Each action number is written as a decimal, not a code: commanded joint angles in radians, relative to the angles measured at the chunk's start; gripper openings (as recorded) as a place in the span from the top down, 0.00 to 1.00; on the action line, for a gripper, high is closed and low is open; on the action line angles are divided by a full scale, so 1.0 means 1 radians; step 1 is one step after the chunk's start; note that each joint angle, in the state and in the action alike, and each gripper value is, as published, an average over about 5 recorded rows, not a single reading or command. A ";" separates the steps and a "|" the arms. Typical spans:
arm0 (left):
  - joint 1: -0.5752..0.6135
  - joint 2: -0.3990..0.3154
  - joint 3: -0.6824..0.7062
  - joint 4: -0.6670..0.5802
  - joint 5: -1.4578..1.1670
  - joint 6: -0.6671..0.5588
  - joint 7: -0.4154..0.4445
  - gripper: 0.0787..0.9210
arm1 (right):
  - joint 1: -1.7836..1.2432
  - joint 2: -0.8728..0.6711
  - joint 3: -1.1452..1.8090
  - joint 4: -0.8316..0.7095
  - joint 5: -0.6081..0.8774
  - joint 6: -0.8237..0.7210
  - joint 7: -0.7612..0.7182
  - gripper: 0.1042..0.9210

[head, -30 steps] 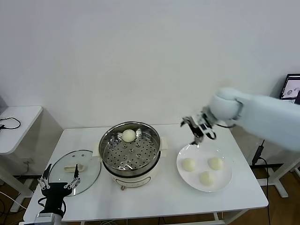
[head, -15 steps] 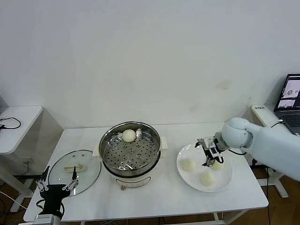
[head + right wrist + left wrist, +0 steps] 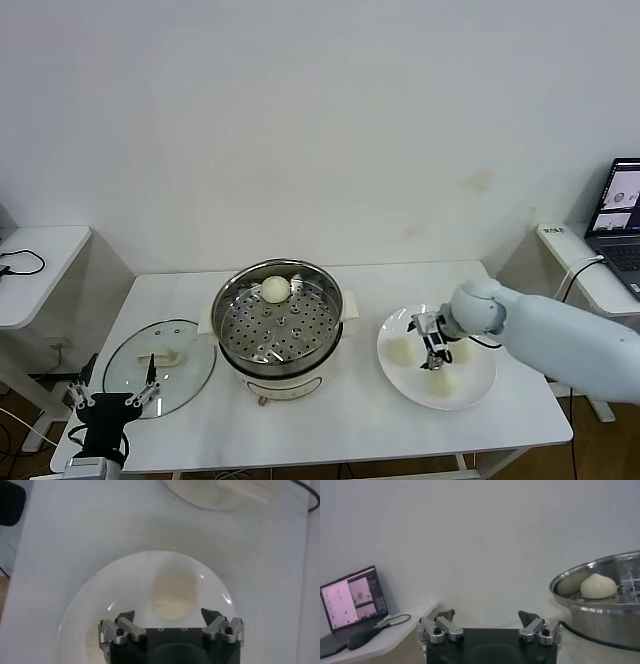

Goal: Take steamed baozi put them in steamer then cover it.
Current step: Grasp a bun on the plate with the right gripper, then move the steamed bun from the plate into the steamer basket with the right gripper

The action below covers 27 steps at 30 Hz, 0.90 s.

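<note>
A plain, evenly lit white wall (image 3: 320, 120) fills the upper half of the head view, with a white table (image 3: 330, 420) below it at centre. At the left edge stands a smaller white side table (image 3: 35, 260) with a black cable (image 3: 15, 265) on it. At the right edge another white desk (image 3: 585, 275) carries an open laptop (image 3: 622, 215) with its screen lit.

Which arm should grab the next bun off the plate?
The right. Its open gripper hangs right over the buns on the plate. The left gripper sits by the glass lid, across the steamer.
</note>
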 commanded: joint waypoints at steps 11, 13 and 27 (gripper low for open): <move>-0.005 -0.002 -0.001 0.004 0.000 0.001 0.001 0.12 | -0.064 0.107 0.041 -0.126 -0.028 0.002 -0.011 0.19; -0.008 -0.002 0.001 0.006 0.001 0.003 0.001 0.12 | -0.062 0.107 0.043 -0.124 -0.026 0.001 -0.015 0.24; -0.015 -0.008 0.007 0.000 0.000 0.006 0.002 0.12 | 0.103 0.032 0.020 -0.045 0.037 -0.011 -0.082 0.42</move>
